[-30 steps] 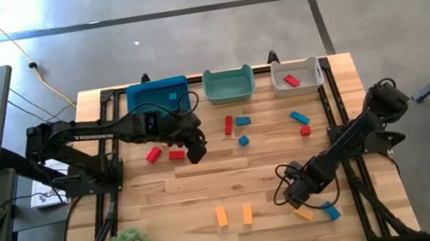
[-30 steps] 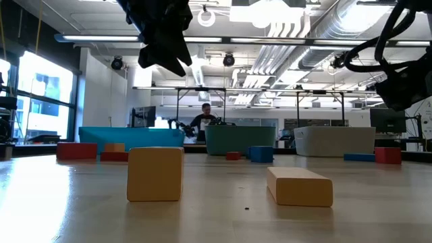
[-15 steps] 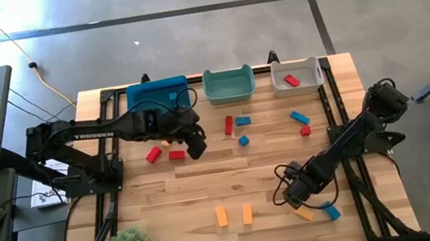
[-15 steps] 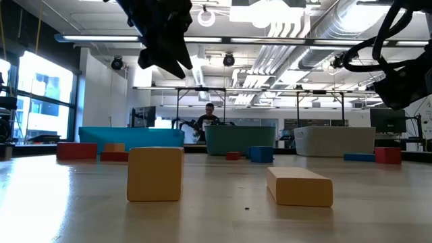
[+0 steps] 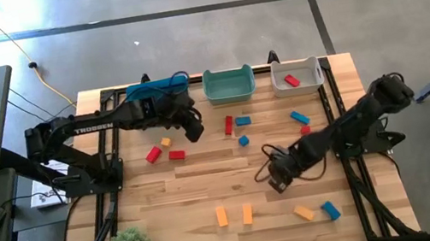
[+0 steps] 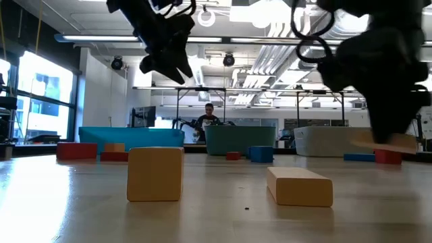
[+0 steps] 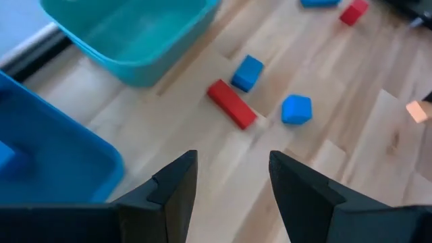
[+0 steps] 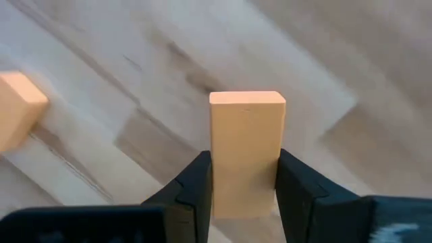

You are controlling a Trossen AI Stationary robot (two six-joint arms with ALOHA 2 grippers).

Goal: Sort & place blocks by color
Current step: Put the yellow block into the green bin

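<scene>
The right gripper (image 5: 277, 181) hangs over the middle of the table (image 5: 168, 206), right of centre, its fingers (image 8: 197, 185) pinched on an orange bar (image 8: 246, 145). The left gripper (image 5: 194, 132) hovers at the far left beside the blue bin (image 5: 138, 93), fingers (image 7: 177, 182) partly open and holding nothing. Two red blocks (image 5: 153, 154) and a small orange cube (image 5: 166, 142) lie near it. Two orange blocks (image 5: 222, 216) sit near centre; one red block (image 5: 291, 81) lies in the white bin (image 5: 313, 82)
</scene>
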